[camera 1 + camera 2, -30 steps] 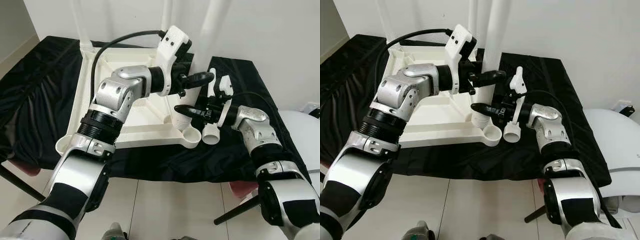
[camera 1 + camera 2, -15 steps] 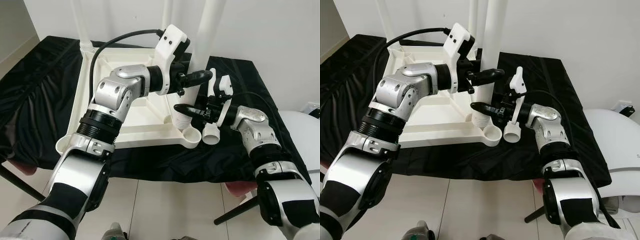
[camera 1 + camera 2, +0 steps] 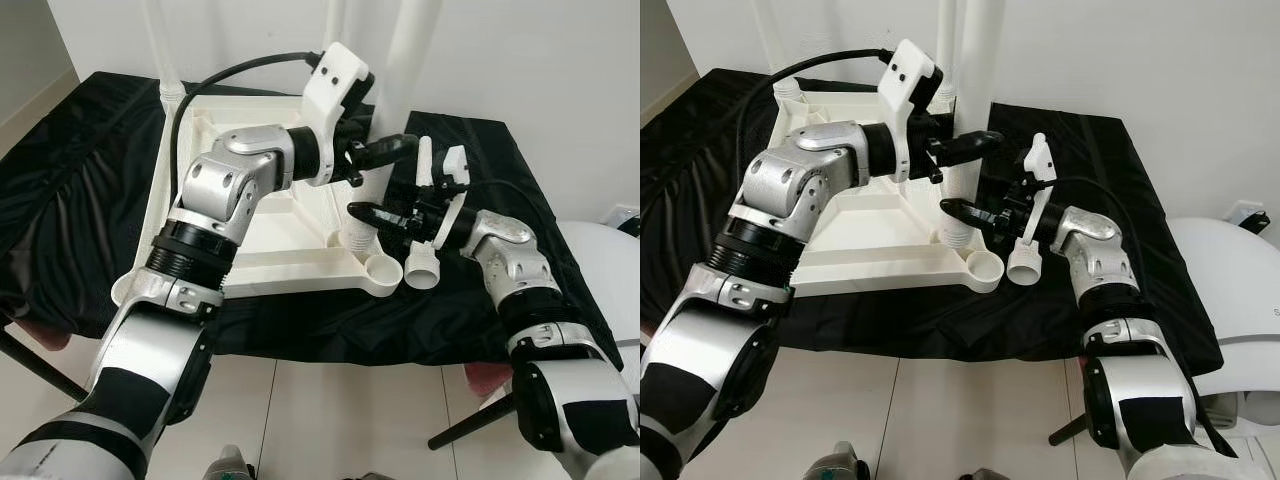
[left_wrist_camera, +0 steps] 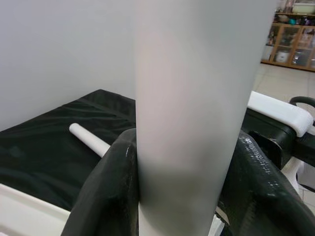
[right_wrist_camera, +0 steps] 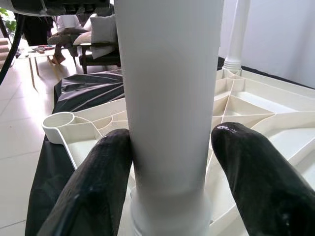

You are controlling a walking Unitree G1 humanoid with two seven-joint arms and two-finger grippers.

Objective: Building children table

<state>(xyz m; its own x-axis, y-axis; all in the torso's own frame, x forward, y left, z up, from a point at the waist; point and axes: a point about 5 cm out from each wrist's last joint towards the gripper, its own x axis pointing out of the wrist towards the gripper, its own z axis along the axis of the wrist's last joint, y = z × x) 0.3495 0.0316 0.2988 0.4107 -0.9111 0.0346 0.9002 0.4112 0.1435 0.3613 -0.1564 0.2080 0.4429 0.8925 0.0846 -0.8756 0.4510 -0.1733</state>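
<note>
A: What hems the grippers in?

B: The upturned white tabletop point(image 3: 290, 215) lies on a black cloth point(image 3: 90, 180), its ribbed underside facing up. The white leg point(image 3: 975, 60) rises between both sets of jaws, with a white wall just behind it. An empty round corner socket point(image 3: 382, 268) sits just below the right gripper point(image 3: 385, 215), and a loose white leg point(image 3: 424, 255) lies on the cloth under that wrist. A white rounded object stands beyond the right arm's elbow.

A: And the jaws?

B: The left gripper point(image 3: 962, 147) has its fingers spread around the leg, which fills the gap between them in the left wrist view, both pads point(image 4: 110, 191) touching or nearly so. The right gripper sits lower, near the leg's ribbed foot; in the right wrist view one finger point(image 5: 101, 172) touches the leg and the other stands slightly apart, so it is spread, not clamped.

A: Changed since a second ago?

B: The left gripper has moved up and back along the leg, its white wrist housing now higher. The right gripper has shifted a little closer to the leg. The tabletop has not moved.
</note>
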